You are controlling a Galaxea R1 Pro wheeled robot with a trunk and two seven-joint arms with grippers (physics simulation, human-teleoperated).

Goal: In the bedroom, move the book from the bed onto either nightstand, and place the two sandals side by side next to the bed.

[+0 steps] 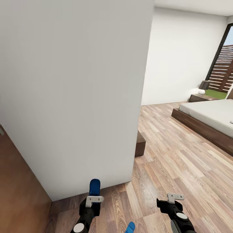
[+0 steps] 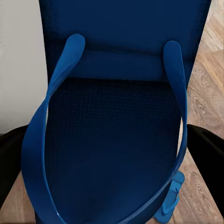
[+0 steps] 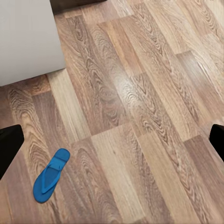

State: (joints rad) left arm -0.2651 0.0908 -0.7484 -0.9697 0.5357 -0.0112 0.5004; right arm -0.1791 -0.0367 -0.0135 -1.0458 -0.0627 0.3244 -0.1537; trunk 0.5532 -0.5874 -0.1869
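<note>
With my left gripper clamped on one sandal and my right gripper spread empty, I should lower the right onto the other sandal on the floor and grip its sole squarely.

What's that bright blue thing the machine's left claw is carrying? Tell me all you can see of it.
It is a bright blue flip-flop sandal, flat-soled and rubbery-looking, with a finely textured footbed and two smooth straps arching over it. The left gripper is shut on it and holds it upright, one end poking above the fingers, over the wood-plank floor near a white wall. Its mate lies flat on the floor.
</note>
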